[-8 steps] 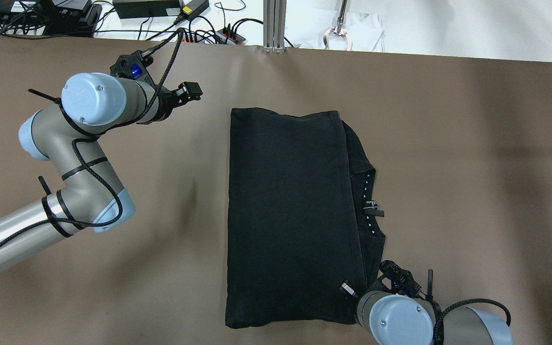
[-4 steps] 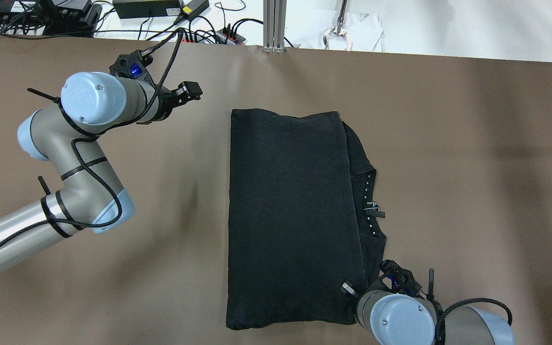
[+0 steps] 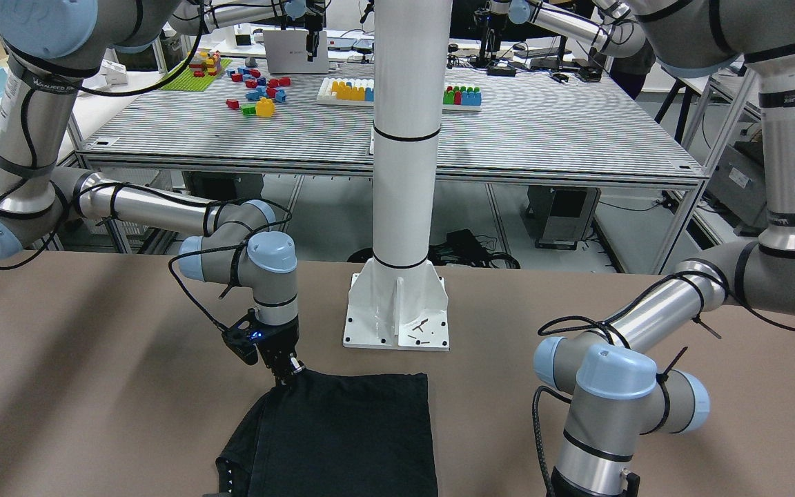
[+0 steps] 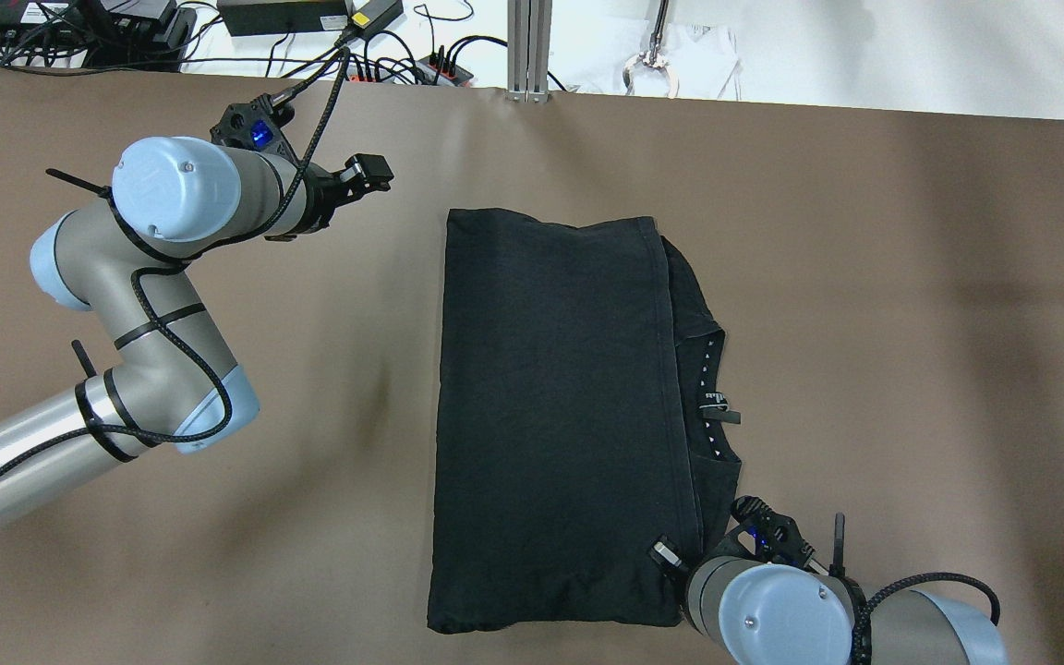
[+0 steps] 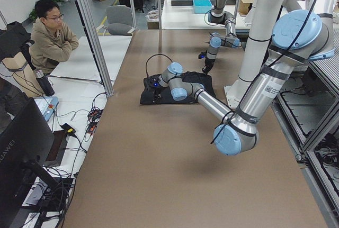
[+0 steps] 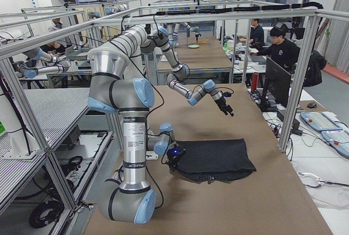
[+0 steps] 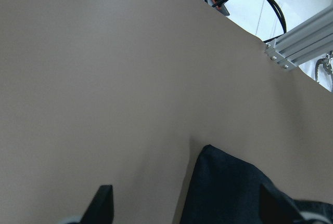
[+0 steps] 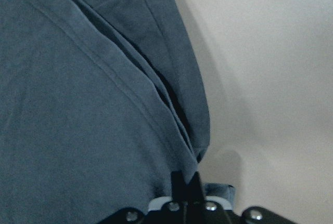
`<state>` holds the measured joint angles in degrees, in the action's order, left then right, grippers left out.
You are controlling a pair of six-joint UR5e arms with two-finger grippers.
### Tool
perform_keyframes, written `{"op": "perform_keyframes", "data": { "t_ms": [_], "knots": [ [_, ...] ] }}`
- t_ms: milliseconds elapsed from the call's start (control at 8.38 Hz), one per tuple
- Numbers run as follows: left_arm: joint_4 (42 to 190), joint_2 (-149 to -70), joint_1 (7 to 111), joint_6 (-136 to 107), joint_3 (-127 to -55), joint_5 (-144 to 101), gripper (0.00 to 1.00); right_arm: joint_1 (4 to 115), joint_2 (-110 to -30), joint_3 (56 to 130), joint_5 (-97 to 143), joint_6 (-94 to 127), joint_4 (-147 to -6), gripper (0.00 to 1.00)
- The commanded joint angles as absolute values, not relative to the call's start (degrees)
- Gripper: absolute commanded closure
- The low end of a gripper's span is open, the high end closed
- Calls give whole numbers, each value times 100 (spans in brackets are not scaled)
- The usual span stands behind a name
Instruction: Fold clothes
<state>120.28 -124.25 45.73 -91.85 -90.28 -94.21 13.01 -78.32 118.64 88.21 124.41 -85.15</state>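
Note:
The black garment [image 4: 569, 416] lies folded in a tall rectangle in mid-table, with its collar and a small white printed mark [image 4: 715, 397] showing on the right side. My right gripper [image 4: 669, 556] is at its near right corner, shut on the hemmed edge [image 8: 156, 115]. In the front-facing view this gripper [image 3: 292, 366] is at the garment's [image 3: 342, 435] top left corner. My left gripper [image 4: 368, 175] is open and empty above the bare table, left of the garment's far left corner [image 7: 244, 187]. Its fingertips [image 7: 104, 203] show wide apart.
The brown table [image 4: 911, 323] spreads to both sides of the garment. Cables and power bricks [image 4: 310, 28] lie past the far edge, beside a metal post [image 4: 528, 55]. The white robot column [image 3: 401, 207] stands at the near edge. An operator [image 5: 50, 35] sits beyond the table.
My right gripper has shifted slightly left with the hem, and the garment's near edge has crept left with it. My left arm has barely moved.

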Motion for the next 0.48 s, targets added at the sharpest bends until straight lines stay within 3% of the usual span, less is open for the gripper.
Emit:
{"op": "perform_keyframes", "data": {
  "t_ms": [0, 358],
  "knots": [
    [12032, -12149, 4126, -9954, -9559, -9545, 0, 1292, -7866, 11997, 8981, 12454, -8534, 100],
    [11997, -11235, 2748, -11203, -10782, -8934, 0, 1283, -7945, 12059, 9307, 12568, -8517, 100]
  ]
}}
